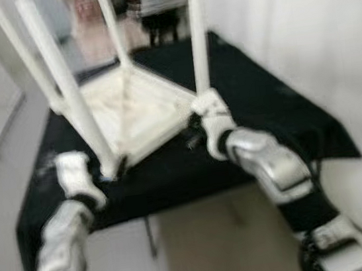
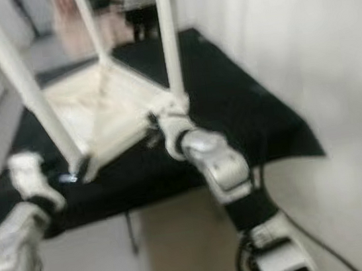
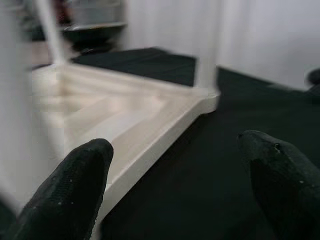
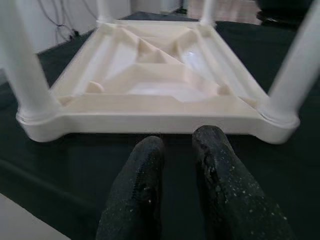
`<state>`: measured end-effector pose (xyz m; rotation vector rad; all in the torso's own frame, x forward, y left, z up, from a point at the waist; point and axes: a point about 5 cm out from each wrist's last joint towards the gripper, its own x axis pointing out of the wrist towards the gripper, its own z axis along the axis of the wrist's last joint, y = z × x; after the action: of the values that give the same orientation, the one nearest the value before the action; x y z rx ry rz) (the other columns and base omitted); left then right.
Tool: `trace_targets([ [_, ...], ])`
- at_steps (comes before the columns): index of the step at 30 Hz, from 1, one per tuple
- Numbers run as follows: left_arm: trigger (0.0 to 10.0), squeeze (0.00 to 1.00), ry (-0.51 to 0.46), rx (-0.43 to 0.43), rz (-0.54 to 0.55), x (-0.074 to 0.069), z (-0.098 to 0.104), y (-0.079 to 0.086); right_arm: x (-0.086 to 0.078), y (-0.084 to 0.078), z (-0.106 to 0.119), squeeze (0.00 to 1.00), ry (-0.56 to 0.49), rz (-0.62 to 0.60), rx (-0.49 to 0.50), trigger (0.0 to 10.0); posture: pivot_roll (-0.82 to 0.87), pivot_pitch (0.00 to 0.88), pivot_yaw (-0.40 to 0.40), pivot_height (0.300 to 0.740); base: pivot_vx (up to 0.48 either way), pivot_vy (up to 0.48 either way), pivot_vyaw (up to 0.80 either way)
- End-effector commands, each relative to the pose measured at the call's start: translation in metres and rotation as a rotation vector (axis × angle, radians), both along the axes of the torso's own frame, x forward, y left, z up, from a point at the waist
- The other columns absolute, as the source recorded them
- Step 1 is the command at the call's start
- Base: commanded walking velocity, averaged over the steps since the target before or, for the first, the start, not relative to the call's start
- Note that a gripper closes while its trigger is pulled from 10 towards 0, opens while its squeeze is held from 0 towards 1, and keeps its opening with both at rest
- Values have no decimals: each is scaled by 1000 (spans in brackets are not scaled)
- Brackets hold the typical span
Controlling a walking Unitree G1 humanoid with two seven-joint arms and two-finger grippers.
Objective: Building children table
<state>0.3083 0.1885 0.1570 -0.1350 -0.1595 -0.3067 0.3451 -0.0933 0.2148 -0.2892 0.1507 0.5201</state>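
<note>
Lying upside down on the black-draped worktop, the white plastic children's table has its top face down and its ribbed underside turned up, which leaves the leg sockets at the corners reachable from above. All four white legs stand in their corners and rise past the top of the head views, so the assembly looks, by my judgement, near its end; what remains is probably pressing the legs home and turning the piece upright. The head views are blurred, so how firmly each leg is seated cannot be told.

The right claw is raised well above the cloth just in front of the table's near edge, between two corner legs, its two black fingers drawn nearly together with nothing between them. In the left eye view the right arm reaches to the near right corner, close to the foot of that leg, likely to steady or nudge the frame.

The left claw is spread wide and empty, one finger near the table's rim at the near left corner, the other over bare cloth. That stance suits closing on the rim or the leg beside it.

A pale wall stands to the right of the worktop, and light floor shows below its front edge.
</note>
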Motion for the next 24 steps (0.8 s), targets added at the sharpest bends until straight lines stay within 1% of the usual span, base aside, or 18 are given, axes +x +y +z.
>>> trace_targets([
  [1,10000,0,-27,9,8,-1,7,7,-2,4,1,0,-1,16,5,10000,-112,95,115,740,0,0,0],
  [5,10000,0,-64,35,39,1,17,10,-2,4,0,0,1,14,8,10000,-105,92,115,740,0,0,0],
  [8,10000,0,-75,44,80,3,20,15,-2,5,-2,0,5,18,8,10000,-104,90,114,740,0,0,0],
  [11,10000,0,-71,91,213,8,19,26,-4,7,-5,0,10,25,7,10000,-104,86,116,740,0,0,0],
  [12,10000,0,-71,91,213,8,19,26,-4,7,-5,0,10,25,7,10000,-104,86,116,740,0,0,0],
  [13,10000,0,-62,99,257,8,17,30,-4,7,-5,0,11,25,7,10000,-103,85,117,740,0,0,0],
  [14,10000,0,-30,102,300,9,10,32,-4,7,-6,0,12,25,5,10000,-105,84,117,740,0,0,0],
  [16,10000,0,-19,107,301,8,6,30,-5,7,-7,0,13,25,4,10000,-107,84,117,740,0,0,0],
  [21,10000,0,-26,116,279,7,6,24,-5,7,-8,0,14,26,0,10000,-104,83,117,740,0,0,0],
  [24,10000,0,-29,118,286,8,6,23,-5,8,-9,0,14,28,0,10000,-104,83,117,740,0,0,0],
])
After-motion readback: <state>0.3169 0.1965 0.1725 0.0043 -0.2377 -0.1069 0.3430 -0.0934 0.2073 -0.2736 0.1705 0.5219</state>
